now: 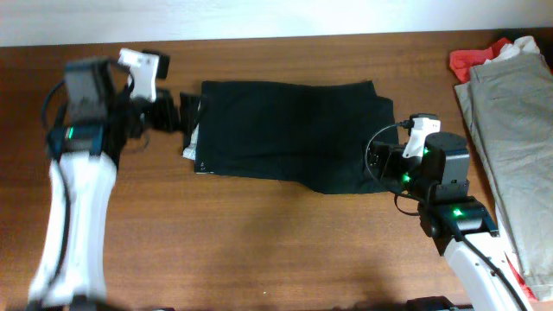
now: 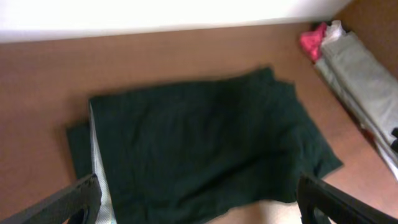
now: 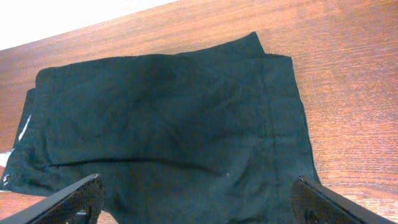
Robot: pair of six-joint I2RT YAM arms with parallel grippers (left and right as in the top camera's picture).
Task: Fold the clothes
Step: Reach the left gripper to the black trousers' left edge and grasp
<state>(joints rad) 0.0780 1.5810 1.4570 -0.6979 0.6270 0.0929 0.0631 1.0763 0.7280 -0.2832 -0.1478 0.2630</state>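
Bare tabletop (image 1: 259, 242) is left open along the whole front, between the two arms, and in a narrower strip behind the black garment (image 1: 285, 130). The middle is covered by that garment, which lies flat. The right edge is blocked by beige trousers (image 1: 514, 130) and a red cloth (image 1: 471, 60). The garment's two ends are crowded by the left gripper (image 1: 190, 117) and the right gripper (image 1: 374, 160).

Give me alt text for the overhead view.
A black garment lies flat on a wooden table, the left claw at its pale-lined edge and the right claw at the opposite end. Beige trousers and a red cloth sit far right.
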